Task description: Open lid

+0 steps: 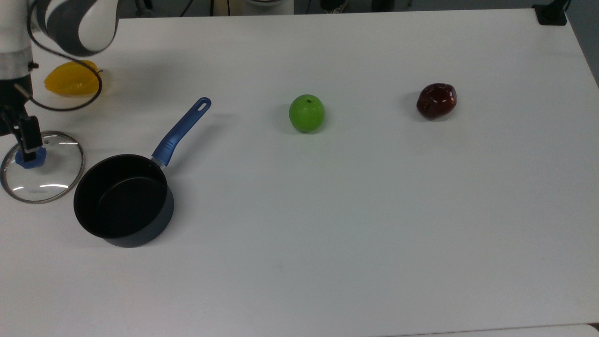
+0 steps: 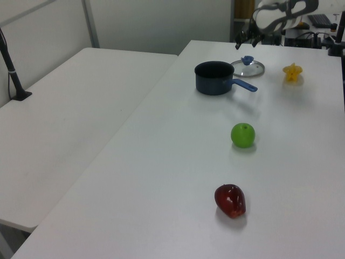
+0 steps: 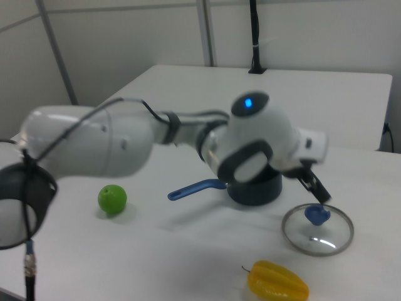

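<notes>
Lid (image 1: 42, 167) — clear glass, metal rim, blue knob, no lettering legible — lies flat on the white table (image 1: 374, 210), off the saucepan (image 1: 124, 200) and just beside it at the top view's left; gripper (image 1: 25, 133) above the knob — fingers parted, gripping nothing.

text: none legible | labels: none | numbers: none | signs: none

Bright even light, soft shadows, glare streaks on lid (image 1: 43, 167)
</notes>
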`<control>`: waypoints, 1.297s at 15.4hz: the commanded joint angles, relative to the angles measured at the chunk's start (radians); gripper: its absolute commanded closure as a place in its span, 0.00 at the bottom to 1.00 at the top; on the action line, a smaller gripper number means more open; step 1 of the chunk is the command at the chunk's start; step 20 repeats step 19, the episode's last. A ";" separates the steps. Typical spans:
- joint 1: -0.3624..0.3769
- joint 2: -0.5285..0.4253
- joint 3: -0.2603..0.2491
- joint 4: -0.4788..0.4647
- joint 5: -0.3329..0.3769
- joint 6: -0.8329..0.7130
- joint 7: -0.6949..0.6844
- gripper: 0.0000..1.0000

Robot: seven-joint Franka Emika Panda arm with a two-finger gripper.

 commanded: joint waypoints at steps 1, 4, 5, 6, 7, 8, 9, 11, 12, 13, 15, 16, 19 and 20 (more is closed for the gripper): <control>0.083 -0.166 -0.002 -0.037 0.009 -0.230 0.001 0.00; 0.166 -0.288 -0.002 -0.035 -0.062 -0.475 0.064 0.00; 0.191 -0.327 -0.002 -0.035 -0.088 -0.561 0.087 0.00; 0.224 -0.366 -0.002 -0.035 -0.104 -0.643 0.098 0.00; 0.257 -0.402 -0.002 -0.037 -0.118 -0.722 0.098 0.00; 0.289 -0.431 -0.002 -0.037 -0.128 -0.802 0.098 0.00; 0.319 -0.459 -0.002 -0.044 -0.136 -0.868 0.096 0.00; 0.370 -0.508 -0.001 -0.081 -0.145 -0.941 0.087 0.00; 0.386 -0.535 -0.001 -0.113 -0.145 -0.946 0.080 0.00; 0.398 -0.555 -0.001 -0.148 -0.145 -0.946 0.064 0.00; 0.410 -0.598 -0.001 -0.221 -0.147 -0.934 0.024 0.00; 0.410 -0.608 -0.001 -0.227 -0.149 -0.932 0.021 0.00; 0.412 -0.632 -0.001 -0.236 -0.173 -0.930 0.020 0.00; 0.412 -0.632 -0.001 -0.236 -0.173 -0.930 0.020 0.00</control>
